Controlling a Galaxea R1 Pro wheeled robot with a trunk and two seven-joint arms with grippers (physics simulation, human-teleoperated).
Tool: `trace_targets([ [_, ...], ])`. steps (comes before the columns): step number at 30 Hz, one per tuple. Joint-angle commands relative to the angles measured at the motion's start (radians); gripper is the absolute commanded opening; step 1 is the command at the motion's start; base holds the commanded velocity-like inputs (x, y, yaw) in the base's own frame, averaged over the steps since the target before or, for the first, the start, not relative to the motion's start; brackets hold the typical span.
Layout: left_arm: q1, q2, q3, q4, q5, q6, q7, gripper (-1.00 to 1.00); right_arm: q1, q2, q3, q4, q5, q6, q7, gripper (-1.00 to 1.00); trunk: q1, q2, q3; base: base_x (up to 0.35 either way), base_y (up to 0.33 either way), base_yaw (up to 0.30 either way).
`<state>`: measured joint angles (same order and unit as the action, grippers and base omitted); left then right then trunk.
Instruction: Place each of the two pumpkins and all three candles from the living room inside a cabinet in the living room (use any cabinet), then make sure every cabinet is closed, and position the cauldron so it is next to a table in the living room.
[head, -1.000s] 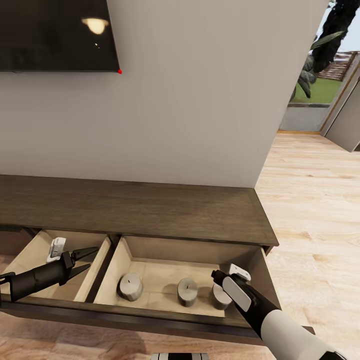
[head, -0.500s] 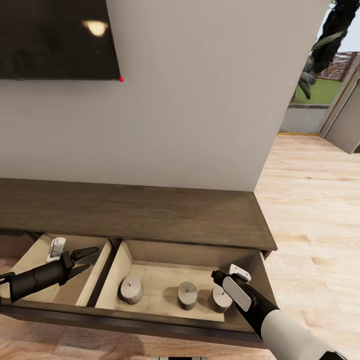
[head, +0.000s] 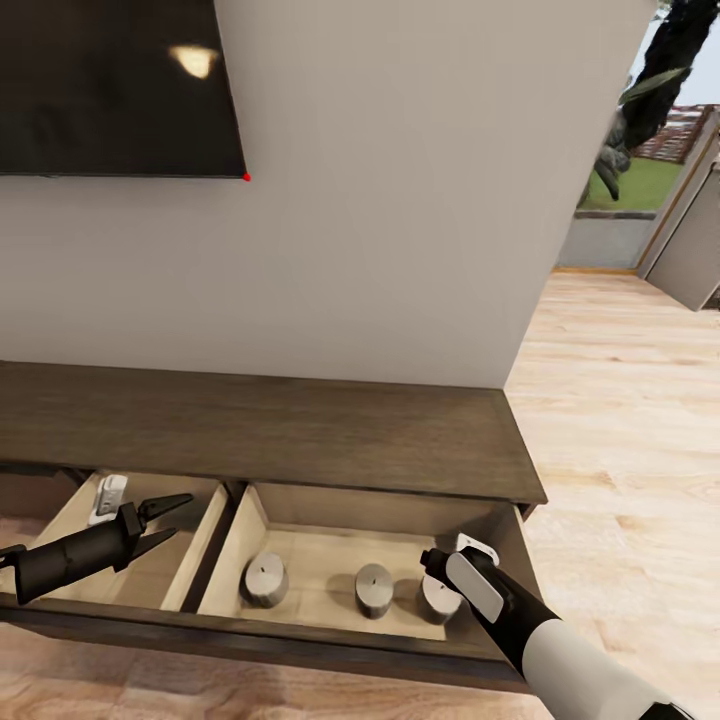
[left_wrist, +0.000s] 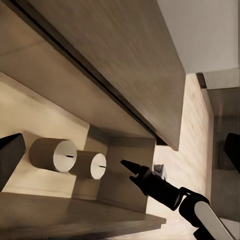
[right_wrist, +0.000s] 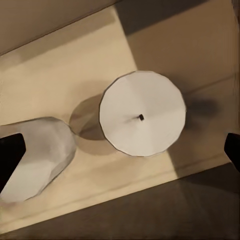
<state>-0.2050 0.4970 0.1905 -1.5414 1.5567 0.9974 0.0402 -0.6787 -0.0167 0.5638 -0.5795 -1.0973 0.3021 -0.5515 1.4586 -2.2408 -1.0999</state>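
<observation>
Living room wall behind; cabinet (head: 270, 430) has both drawers out, w/ 3 candles (head: 373, 590) in the right one. Left gripper (head: 172, 518) spread, empty. Right gripper (head: 432, 565) released, above rightmost candle.

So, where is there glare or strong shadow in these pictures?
Head view: a lamp's soft reflection glares on the dark screen; the doorway at the far right looks bright. Right wrist view: the upright candle casts a soft shadow on the pale drawer floor. Left wrist view: the cabinet top's underside shades the drawer.
</observation>
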Motion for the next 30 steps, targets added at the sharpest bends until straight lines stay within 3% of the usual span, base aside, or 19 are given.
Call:
trace_targets([
  [1, -0.001, 0.0, 0.001, 0.0, 0.004, 0.004, 0.004, 1.0, -0.001, -0.002, 0.007, -0.002, -0.005, 0.004, -0.007, 1.0, -0.004, 0.007, 0.002, -0.109, 0.0, 0.0],
  [17, -0.001, 0.0, 0.001, 0.001, 0.006, 0.004, 0.004, 1.0, -0.001, -0.002, 0.007, -0.003, -0.012, 0.003, -0.001, 1.0, -0.066, 0.119, 0.053, -0.148, 0.015, 0.0],
  [30, -0.001, 0.0, 0.001, 0.001, 0.006, 0.004, 0.004, 1.0, -0.001, -0.001, 0.007, -0.003, -0.012, 0.003, -0.001, 1.0, -0.116, 0.21, 0.093, -0.014, 0.003, 0.0],
])
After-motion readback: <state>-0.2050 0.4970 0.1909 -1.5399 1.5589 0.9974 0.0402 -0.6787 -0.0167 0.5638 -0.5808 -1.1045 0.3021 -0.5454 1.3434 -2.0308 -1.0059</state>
